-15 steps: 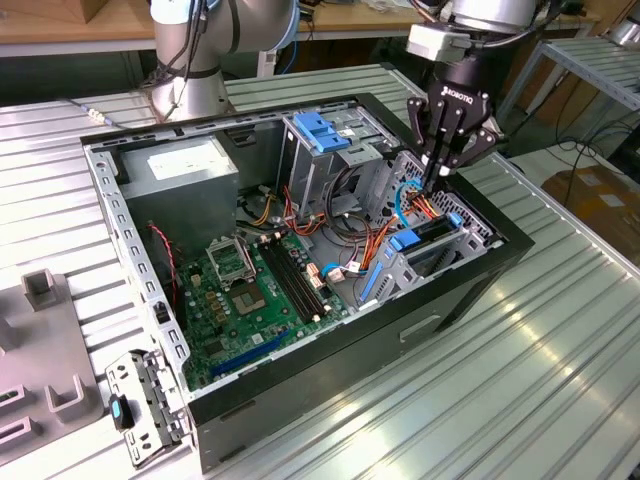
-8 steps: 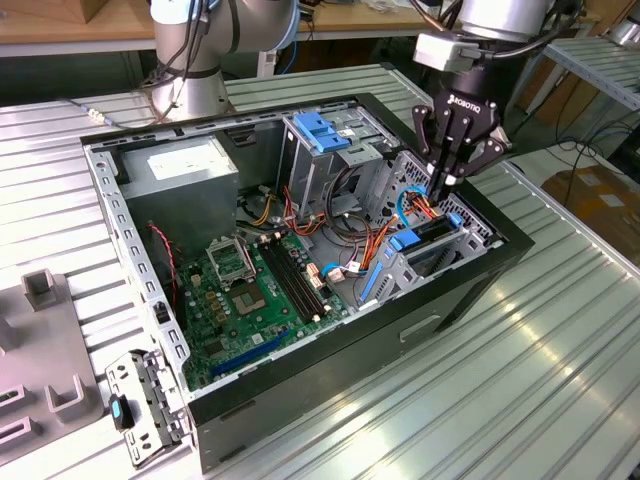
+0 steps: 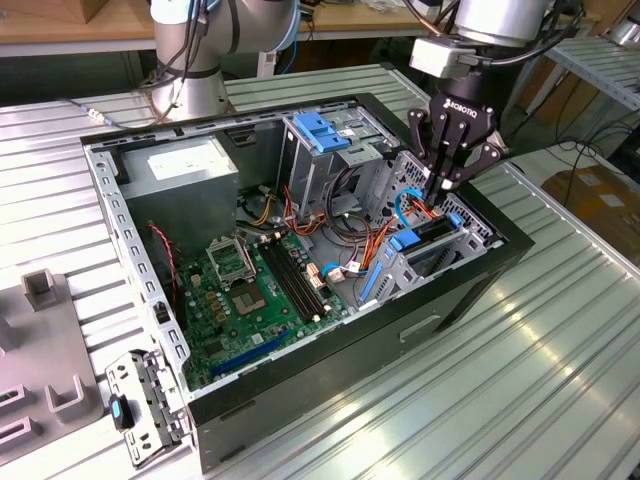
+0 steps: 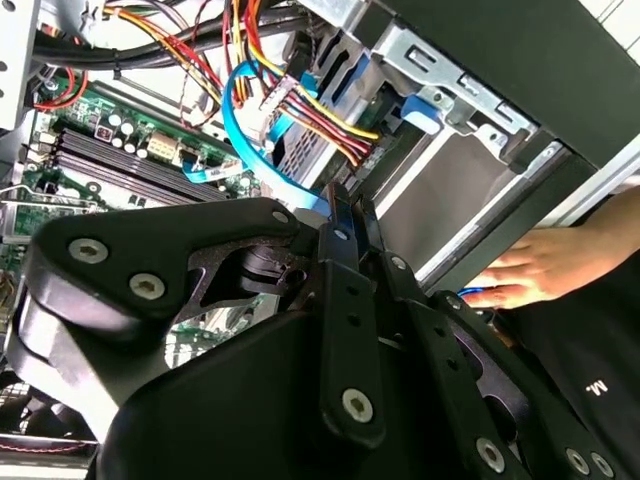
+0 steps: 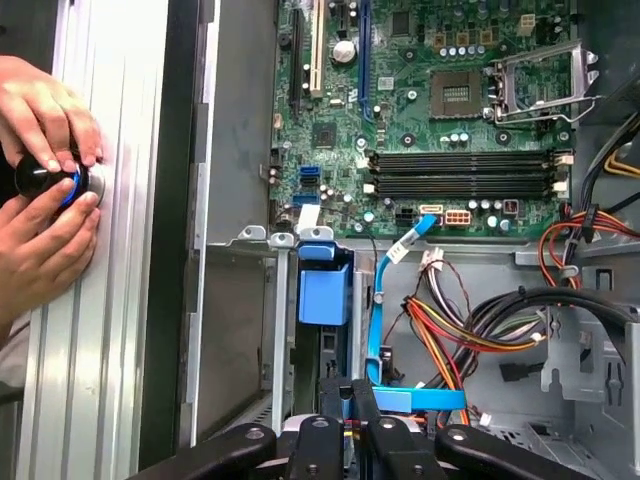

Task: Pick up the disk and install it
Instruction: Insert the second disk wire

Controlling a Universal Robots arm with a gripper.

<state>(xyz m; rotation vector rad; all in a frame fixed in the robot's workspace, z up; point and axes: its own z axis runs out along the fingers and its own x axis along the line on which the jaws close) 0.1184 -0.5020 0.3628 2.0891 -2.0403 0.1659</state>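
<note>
Blue-railed disk (image 3: 432, 238) sits in the PC case's drive bay, directly under your end effector (image 3: 441, 186); fingers pressed together, tips at its rear connector end w/ cables.

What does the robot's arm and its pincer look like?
The arm is made of fat silver-grey tubes with light blue caps at the joints, and black cables run along it. The pincer is black, with thin jointed fingers dotted with round silver screws. It has small white lettering and hangs from a pale grey block.
</note>
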